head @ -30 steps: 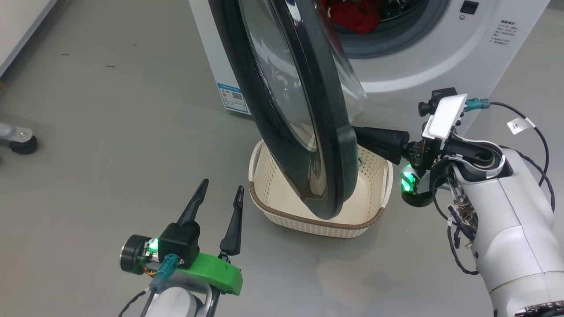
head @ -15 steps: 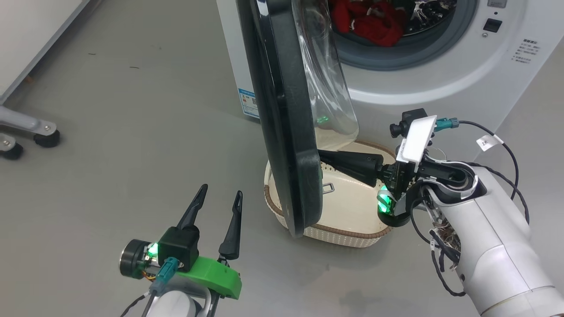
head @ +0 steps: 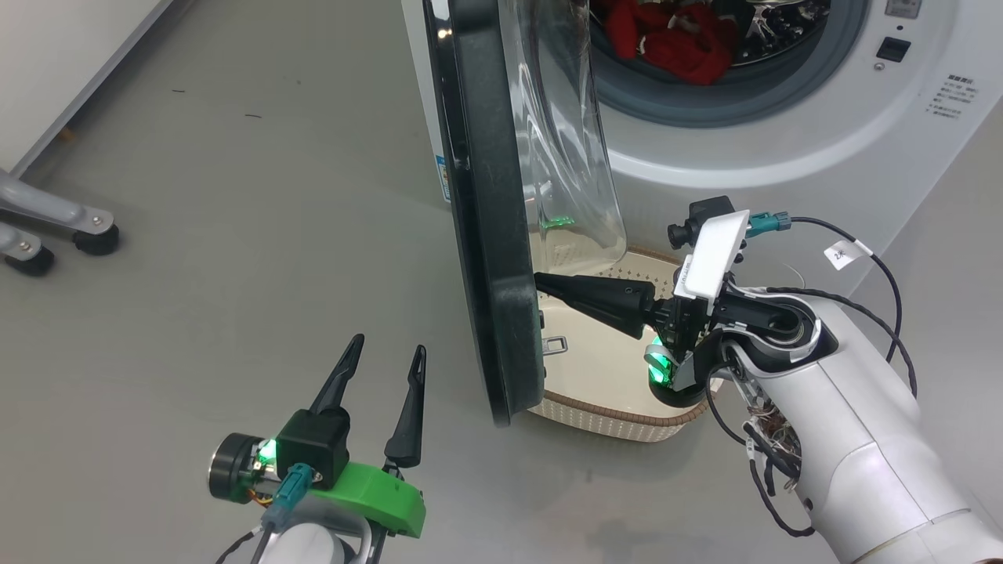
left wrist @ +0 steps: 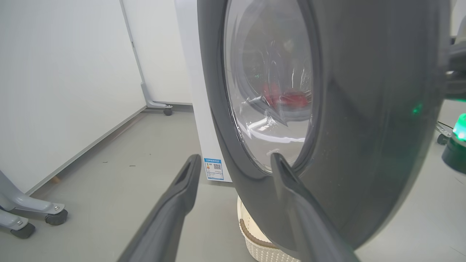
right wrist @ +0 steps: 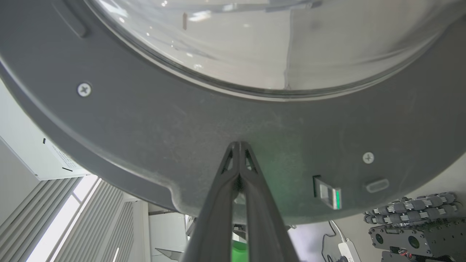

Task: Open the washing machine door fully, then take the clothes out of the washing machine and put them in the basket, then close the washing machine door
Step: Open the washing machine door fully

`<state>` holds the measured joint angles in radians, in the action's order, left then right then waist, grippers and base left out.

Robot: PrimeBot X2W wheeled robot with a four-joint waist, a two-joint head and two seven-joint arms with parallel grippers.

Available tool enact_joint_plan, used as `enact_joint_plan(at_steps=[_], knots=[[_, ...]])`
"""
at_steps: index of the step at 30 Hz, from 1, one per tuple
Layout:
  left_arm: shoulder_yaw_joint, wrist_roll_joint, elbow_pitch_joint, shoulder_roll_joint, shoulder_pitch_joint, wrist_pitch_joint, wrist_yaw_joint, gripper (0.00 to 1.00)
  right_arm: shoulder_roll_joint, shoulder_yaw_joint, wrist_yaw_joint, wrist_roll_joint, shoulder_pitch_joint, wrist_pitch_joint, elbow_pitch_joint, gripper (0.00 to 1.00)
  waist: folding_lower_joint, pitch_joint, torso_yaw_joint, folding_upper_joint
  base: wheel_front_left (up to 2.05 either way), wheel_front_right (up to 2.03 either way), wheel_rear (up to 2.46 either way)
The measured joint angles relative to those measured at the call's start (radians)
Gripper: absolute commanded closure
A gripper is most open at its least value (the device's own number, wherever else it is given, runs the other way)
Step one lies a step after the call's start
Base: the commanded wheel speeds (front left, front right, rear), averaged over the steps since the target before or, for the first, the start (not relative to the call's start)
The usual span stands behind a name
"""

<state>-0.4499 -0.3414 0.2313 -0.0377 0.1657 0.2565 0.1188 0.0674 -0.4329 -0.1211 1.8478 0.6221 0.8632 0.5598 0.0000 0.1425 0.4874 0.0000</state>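
The white washing machine (head: 783,157) stands at the upper right, and red clothes (head: 674,39) lie in its drum. The washing machine door (head: 486,235) hangs open, edge-on in the head view, its glass bowl (head: 568,157) bulging right. My right gripper (head: 541,280) is shut, holding nothing, with its tips pressed on the door's matte inner face (right wrist: 164,138) below the glass; my right wrist view shows the same contact. The cream basket (head: 619,413) sits on the floor under the door. My left gripper (head: 388,345) is open, left of the door. My left gripper (left wrist: 235,157) faces the door's glossy outer side (left wrist: 364,109).
Grey wheeled legs (head: 55,227) stand on the floor at the far left beside a white wall panel (head: 70,47). A blue label (left wrist: 213,169) marks the machine's side. Bare grey floor (head: 235,196) spreads left of the door. A wheeled base (right wrist: 411,225) stands behind the door.
The head camera has shifted. The door has swung further open, pushed by the shut right gripper, and more of the basket's inside shows. The left gripper stays open in place.
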Motion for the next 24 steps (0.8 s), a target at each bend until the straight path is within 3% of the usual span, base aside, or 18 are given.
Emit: enact_joint_plan(at_steps=[7, 19, 20, 21, 22, 24], knots=[[0.03, 0.002, -0.008, -0.001, -0.003, 0.0, 0.0, 0.0, -0.002, 0.01, 0.0, 0.018, -0.01, -0.046, -0.012, 1.0, 0.0, 0.001, -0.011, 0.0, 0.0, 0.0, 0.0], [0.078, 0.008, -0.015, -0.001, -0.019, 0.0, 0.0, 0.0, 0.0, 0.207, 0.0, 0.012, -0.089, -0.221, -0.169, 1.0, 0.0, 0.005, -0.066, 0.0, 0.0, 0.0, 0.0], [0.077, 0.01, -0.015, -0.001, -0.021, 0.0, 0.0, 0.0, 0.003, 0.225, 0.0, 0.004, -0.103, -0.239, -0.182, 0.67, 0.0, 0.004, -0.071, 0.0, 0.0, 0.0, 0.0], [0.077, 0.015, -0.014, -0.001, -0.021, 0.0, 0.0, 0.0, 0.009, 0.24, 0.0, -0.004, -0.118, -0.259, -0.196, 0.48, 0.0, 0.003, -0.076, 0.0, 0.0, 0.0, 0.0], [0.078, 0.019, -0.013, -0.001, -0.022, 0.0, 0.0, 0.0, 0.018, 0.25, 0.0, -0.017, -0.133, -0.272, -0.209, 0.0, 0.0, 0.002, -0.081, 0.0, 0.0, 0.0, 0.0], [0.082, 0.021, -0.013, -0.001, -0.023, 0.0, 0.0, 0.0, 0.033, 0.269, 0.0, -0.041, -0.167, -0.303, -0.234, 0.0, 0.0, 0.0, -0.09, 0.0, 0.0, 0.0, 0.0]])
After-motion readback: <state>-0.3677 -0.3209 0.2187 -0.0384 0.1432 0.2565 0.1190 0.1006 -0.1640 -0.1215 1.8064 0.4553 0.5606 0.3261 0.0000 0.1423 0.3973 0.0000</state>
